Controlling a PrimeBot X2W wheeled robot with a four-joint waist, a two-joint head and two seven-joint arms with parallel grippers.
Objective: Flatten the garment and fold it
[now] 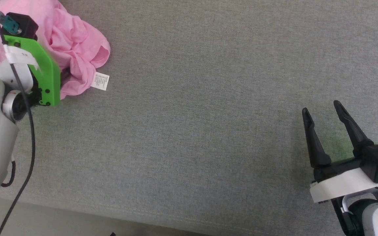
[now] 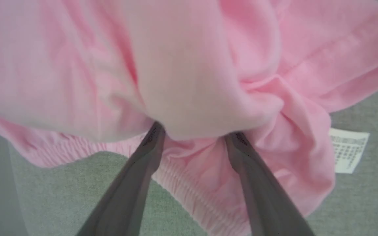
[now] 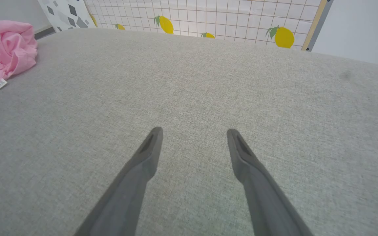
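Note:
The garment is a crumpled heap of light pink shorts at the far left of the grey surface, with its white care label lying at its near right edge. My left arm's green wrist mount hangs over the heap. In the left wrist view my left gripper stands open, fingertips pushed in under a fold of the garment, with the gathered waistband between the fingers and the label at right. My right gripper rests open and empty at the lower right, far from the garment.
A grey cloth-covered surface spreads between the two arms; its front edge runs along the bottom of the head view. In the right wrist view, a tiled wall with lemon prints stands behind the surface's far edge.

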